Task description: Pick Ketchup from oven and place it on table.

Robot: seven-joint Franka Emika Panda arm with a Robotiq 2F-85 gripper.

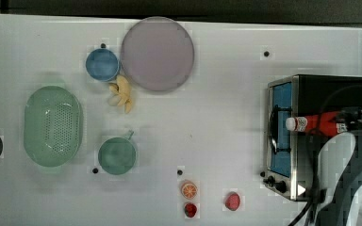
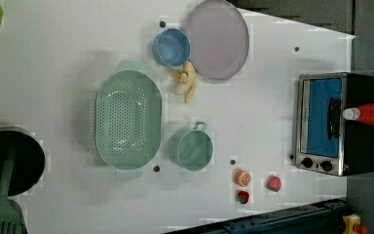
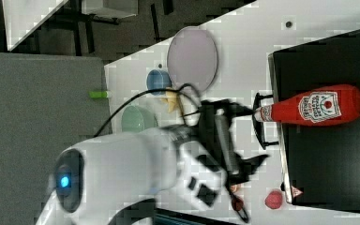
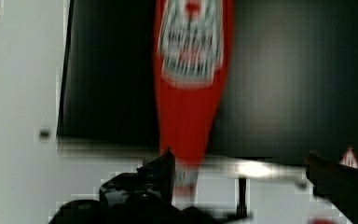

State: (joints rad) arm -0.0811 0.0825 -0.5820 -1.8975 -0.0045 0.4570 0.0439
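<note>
The ketchup [image 1: 318, 123], a red bottle with a white cap and a white-and-red label, lies on the black top of the oven [image 1: 330, 89]. Its cap points toward the door side and reaches over the front edge. It also appears as the ketchup [image 2: 370, 113], the ketchup [image 3: 316, 107] and the ketchup [image 4: 191, 79]. My gripper [image 4: 242, 179] is open, hovering near the cap end with nothing between its fingers; one finger [image 4: 161, 170] is close beside the bottle's neck. In the right view the gripper [image 3: 251, 136] sits in front of the oven [image 3: 328, 164]. The white table [image 1: 217, 94] spreads to the top view's left.
On the table are a lilac plate [image 1: 157, 53], a blue bowl [image 1: 102, 64], a banana toy [image 1: 121, 94], a green colander [image 1: 53, 125], a green cup [image 1: 117, 155], an orange slice [image 1: 189, 189] and two red fruit toys [image 1: 232, 201]. A black pot [image 2: 9, 161] holds a green spatula.
</note>
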